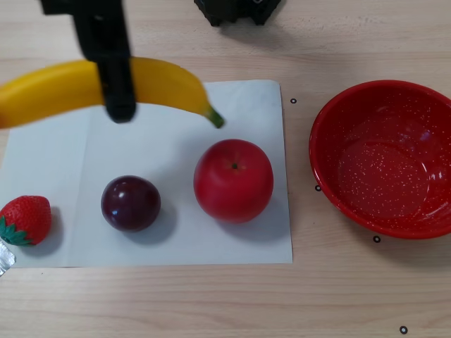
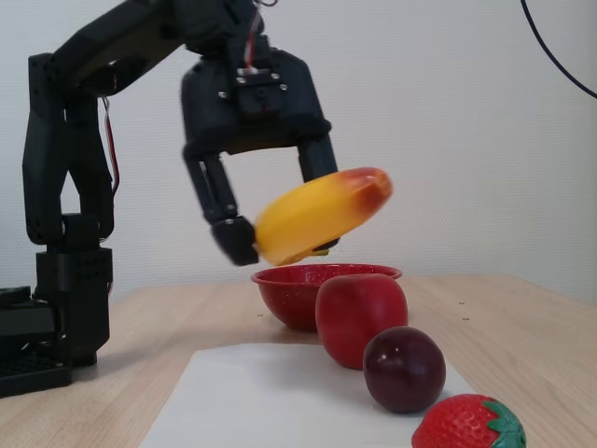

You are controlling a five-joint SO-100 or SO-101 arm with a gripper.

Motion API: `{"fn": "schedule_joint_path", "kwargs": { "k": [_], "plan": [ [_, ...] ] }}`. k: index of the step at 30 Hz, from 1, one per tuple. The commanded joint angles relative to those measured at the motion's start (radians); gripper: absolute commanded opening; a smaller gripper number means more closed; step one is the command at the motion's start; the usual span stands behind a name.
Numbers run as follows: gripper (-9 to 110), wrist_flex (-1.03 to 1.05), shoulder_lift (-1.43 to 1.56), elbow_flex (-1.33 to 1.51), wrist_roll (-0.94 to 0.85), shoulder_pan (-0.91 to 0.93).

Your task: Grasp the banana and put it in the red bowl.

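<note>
The yellow banana (image 1: 165,84) hangs in the air over the back of the white paper sheet (image 1: 176,232), stem tip pointing right in the other view. My black gripper (image 1: 116,84) is shut on the banana near its middle. In the fixed view the banana (image 2: 317,213) is held between the fingers of the gripper (image 2: 280,238), orange-tinged end toward the camera, well above the table. The red bowl (image 1: 384,158) sits empty on the wooden table to the right of the paper; in the fixed view the bowl (image 2: 291,294) stands behind the fruit.
On the paper lie a red apple (image 1: 233,179), a dark plum (image 1: 130,203) and a strawberry (image 1: 26,220). The arm's base (image 2: 56,308) stands at the left in the fixed view. A dark object (image 1: 236,10) sits at the table's back edge.
</note>
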Motion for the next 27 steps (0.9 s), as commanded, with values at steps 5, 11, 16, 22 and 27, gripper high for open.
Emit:
{"fn": "schedule_joint_path", "kwargs": {
  "k": [5, 11, 16, 22, 27],
  "plan": [
    [0, 0.026, 0.233, -0.072, -0.094, 0.164],
    [0, 0.026, 0.258, -0.094, -0.186, 0.342],
    [0, 0.026, 0.278, -0.117, -0.262, 0.492],
    [0, 0.026, 0.279, -0.149, -0.356, 0.669],
    [0, 0.025, 0.265, -0.179, -0.44, 0.813]
  ]
}}
